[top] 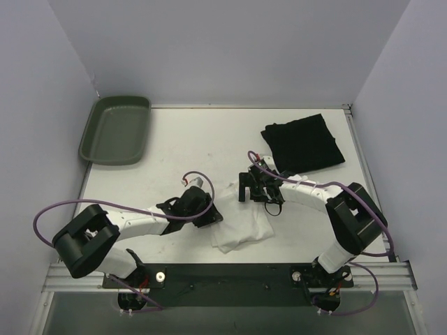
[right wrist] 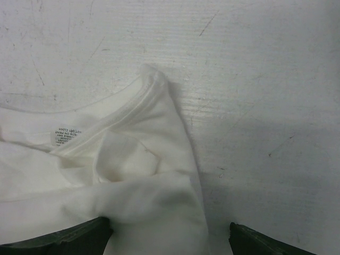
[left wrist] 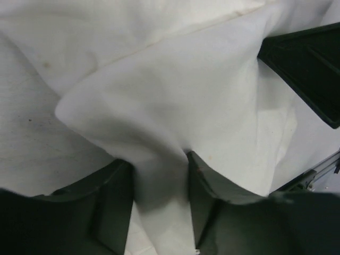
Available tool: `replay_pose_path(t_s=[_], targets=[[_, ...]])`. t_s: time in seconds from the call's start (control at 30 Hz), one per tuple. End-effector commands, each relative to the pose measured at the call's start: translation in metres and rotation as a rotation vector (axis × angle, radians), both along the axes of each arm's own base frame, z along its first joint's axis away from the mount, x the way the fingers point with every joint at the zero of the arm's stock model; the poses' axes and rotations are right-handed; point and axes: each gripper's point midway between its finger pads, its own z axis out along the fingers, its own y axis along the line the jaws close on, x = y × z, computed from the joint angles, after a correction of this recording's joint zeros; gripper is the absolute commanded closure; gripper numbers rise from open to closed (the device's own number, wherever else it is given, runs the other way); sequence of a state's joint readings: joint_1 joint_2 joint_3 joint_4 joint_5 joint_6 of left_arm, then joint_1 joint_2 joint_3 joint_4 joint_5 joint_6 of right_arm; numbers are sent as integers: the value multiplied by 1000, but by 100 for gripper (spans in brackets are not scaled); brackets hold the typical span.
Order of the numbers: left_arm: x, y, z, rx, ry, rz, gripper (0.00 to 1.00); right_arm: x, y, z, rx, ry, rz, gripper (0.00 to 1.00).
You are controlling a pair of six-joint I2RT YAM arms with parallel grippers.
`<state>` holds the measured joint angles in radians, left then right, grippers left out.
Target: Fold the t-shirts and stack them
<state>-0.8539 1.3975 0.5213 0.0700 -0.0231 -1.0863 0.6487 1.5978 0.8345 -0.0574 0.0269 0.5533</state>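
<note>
one green tray (top: 115,129) sits far left on the counter (top: 188,139). the left jaws are closing on a fold of the white shirt (top: 241,227), which lies crumpled near the middle front. the right jaws stand wide open over its collar (right wrist: 133,106), gripping nothing. the black shirt (top: 304,143) lies far right, apparently folded already. both shirts look light and limp, so they would likely sag, bunch and drag along the counter. the best holds are probably the collar, shoulders or hem, with one pinch per arm so the cloth hangs flat. count: two shirts, one white and one black, and one tray.
</note>
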Motion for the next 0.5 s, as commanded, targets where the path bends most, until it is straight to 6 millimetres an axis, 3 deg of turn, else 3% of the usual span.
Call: replay_pose_path(t_s=[0.0,0.13,0.23,0.33,0.37,0.43,0.47], targets=[[-7,15,-27,82,44,23,56,-1,8,0,24,12,2,2],[-8,16,-32,89,50,25,67,-2,15,-1,48,37,19,2],[-7,15,-37,98,54,19,69,-3,24,-5,73,49,22,5],[-5,10,-37,91,49,8,69,-5,33,-11,100,70,22,27],[-4,8,-36,88,48,4,69,-7,34,-15,95,82,25,41],[-2,5,-36,88,48,-1,69,-6,36,-17,92,86,23,54],[-2,5,-37,88,50,1,69,-6,35,-19,86,90,20,68]])
